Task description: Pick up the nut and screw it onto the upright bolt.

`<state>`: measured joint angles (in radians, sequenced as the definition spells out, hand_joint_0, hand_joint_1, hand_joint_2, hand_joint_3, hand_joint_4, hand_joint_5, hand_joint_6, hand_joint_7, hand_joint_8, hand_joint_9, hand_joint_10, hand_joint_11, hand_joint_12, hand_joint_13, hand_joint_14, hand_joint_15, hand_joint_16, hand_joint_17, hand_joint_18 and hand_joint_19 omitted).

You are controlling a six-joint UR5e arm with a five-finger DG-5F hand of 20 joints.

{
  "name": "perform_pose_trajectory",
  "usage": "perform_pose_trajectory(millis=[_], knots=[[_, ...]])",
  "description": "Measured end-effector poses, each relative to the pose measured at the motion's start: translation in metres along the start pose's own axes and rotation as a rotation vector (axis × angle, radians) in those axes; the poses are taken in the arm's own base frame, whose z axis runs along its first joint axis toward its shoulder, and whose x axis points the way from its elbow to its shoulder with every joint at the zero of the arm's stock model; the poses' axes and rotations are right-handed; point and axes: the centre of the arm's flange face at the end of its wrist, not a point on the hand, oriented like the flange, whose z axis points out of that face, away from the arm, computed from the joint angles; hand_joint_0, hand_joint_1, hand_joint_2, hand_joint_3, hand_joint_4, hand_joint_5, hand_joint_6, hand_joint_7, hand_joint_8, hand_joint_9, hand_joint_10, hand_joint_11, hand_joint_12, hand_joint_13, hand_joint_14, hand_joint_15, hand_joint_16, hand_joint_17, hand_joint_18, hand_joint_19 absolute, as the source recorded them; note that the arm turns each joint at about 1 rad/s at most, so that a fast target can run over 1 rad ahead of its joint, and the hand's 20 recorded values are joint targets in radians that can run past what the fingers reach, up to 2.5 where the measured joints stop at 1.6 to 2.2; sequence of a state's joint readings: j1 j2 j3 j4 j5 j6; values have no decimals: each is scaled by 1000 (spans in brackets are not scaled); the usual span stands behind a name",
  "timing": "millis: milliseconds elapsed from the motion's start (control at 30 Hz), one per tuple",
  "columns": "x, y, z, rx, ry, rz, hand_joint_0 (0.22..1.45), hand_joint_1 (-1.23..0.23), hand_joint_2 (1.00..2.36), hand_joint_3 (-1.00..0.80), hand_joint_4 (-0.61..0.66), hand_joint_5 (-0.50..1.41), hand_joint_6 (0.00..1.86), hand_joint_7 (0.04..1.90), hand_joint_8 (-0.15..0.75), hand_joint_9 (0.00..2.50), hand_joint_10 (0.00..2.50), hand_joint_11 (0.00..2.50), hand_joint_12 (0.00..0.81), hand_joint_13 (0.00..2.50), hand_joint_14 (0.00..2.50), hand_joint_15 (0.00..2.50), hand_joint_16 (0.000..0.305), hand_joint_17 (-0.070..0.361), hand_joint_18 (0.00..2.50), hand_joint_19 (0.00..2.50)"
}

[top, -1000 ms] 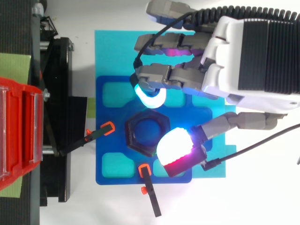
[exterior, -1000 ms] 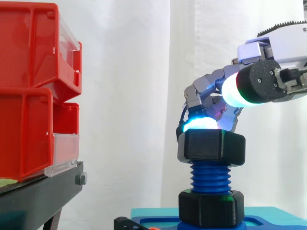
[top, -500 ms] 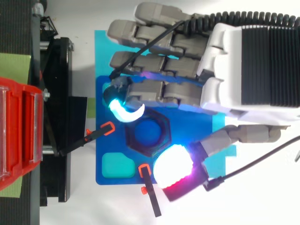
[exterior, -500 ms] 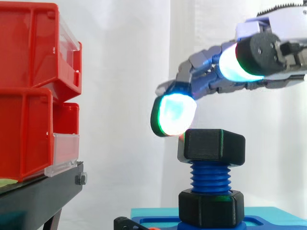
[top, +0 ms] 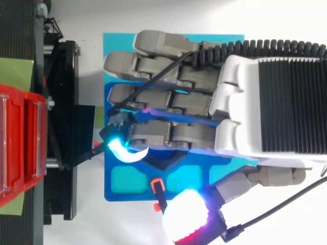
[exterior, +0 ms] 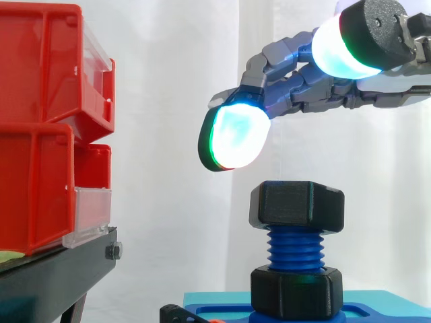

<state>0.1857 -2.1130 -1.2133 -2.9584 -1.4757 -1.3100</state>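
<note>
Thumb pad (exterior: 340,47) comes nearest, glowing white, high on the right. Behind it the hand (exterior: 303,94) hangs open above the nut (exterior: 297,205), its fingers stretched left and holding nothing, with a gap below them. From the side, the black nut sits on top of the upright blue bolt (exterior: 296,250), and a second black nut (exterior: 297,293) is at its foot. From above, the hand covers most of that, but the blue plate (top: 108,173) shows its teal pockets (top: 126,178) and an orange-tipped clamp (top: 157,186). On the left, red bins (exterior: 40,134) rest on a black stand (exterior: 54,276); I cannot tell what is inside them. A white curtain (exterior: 175,101) hangs at the back.
</note>
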Motion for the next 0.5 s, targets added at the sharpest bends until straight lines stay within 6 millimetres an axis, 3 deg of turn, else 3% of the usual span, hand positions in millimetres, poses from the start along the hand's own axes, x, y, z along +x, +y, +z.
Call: perform_pose_trajectory(millis=[500], knots=[[9,1,-1,-5,7,0,486,-155,1000,-500,154,-121,502,680,171,262,0,0,306,0,0,0,41,93,0,0]])
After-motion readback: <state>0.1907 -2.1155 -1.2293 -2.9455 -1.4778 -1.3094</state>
